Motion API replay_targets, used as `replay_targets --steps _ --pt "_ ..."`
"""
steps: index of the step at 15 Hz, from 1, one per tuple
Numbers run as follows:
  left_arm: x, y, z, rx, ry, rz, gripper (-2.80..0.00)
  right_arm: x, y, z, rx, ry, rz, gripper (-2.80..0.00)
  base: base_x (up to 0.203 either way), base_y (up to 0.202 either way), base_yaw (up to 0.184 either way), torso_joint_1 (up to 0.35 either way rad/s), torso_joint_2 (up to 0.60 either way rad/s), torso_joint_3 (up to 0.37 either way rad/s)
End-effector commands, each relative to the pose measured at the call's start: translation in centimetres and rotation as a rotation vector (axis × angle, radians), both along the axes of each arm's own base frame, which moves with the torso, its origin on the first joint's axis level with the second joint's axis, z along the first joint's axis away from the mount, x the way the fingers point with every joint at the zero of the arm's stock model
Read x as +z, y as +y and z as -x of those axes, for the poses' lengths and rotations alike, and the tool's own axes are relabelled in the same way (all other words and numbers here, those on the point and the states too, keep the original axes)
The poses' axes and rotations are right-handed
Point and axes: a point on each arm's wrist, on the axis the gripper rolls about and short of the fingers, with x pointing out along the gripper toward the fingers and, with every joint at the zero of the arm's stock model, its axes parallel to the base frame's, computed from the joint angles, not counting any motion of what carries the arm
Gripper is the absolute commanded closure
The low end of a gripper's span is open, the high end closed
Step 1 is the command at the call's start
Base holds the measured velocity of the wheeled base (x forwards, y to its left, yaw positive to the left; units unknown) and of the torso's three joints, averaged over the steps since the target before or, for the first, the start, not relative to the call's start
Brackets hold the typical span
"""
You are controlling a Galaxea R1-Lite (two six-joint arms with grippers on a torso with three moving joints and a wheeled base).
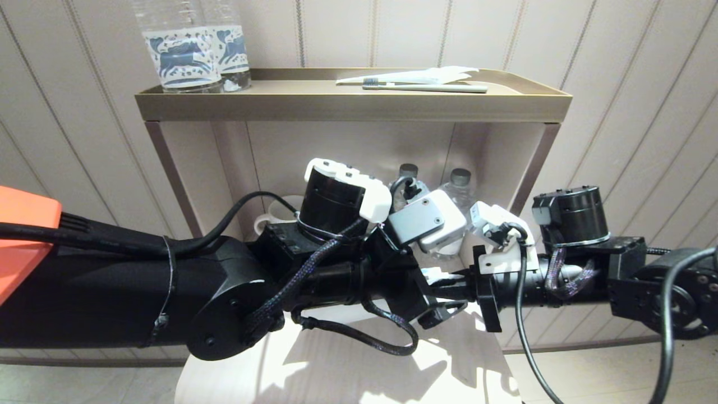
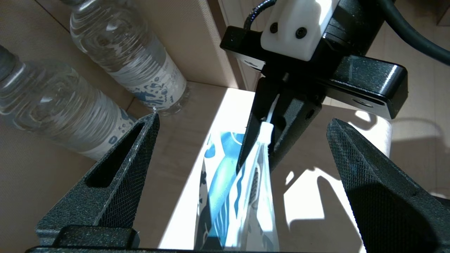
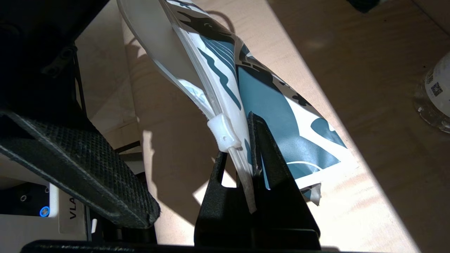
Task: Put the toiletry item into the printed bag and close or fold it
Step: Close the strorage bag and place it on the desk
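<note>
Both arms meet low in front of the shelf unit (image 1: 348,106), just over the tabletop (image 1: 336,370). The right gripper (image 3: 251,168) has its fingers pinched on the bag (image 3: 281,137) at its zip edge, right beside the white slider (image 3: 224,133), holding it up off the tabletop. The left gripper (image 2: 242,154) faces it, fingers spread wide on either side of the hanging bag, touching nothing. A toothbrush (image 1: 426,87) lies on top of the shelf unit beside a white wrapper (image 1: 420,76). Water bottles (image 2: 130,56) stand under the shelf, behind the bag.
</note>
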Motion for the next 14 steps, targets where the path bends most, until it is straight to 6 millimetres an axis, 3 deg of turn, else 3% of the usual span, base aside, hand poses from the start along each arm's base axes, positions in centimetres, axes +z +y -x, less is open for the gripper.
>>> replay_targets --steps 1,7,14 --pt "0.0 0.0 -0.1 -0.001 -0.003 0.002 -2.80 0.0 0.0 0.0 0.006 -0.002 -0.002 0.00 0.000 0.000 0.000 0.000 0.00 0.000" --pt "0.1 1.4 -0.8 0.044 0.009 -0.007 -2.80 -0.1 0.0 0.0 0.007 0.002 -0.001 0.00 0.000 0.000 0.000 0.000 0.00 0.000" --pt "0.3 1.1 -1.2 0.047 0.001 0.005 -2.80 -0.2 0.0 0.0 0.008 0.003 0.000 0.00 0.000 0.000 0.000 0.000 0.00 0.000"
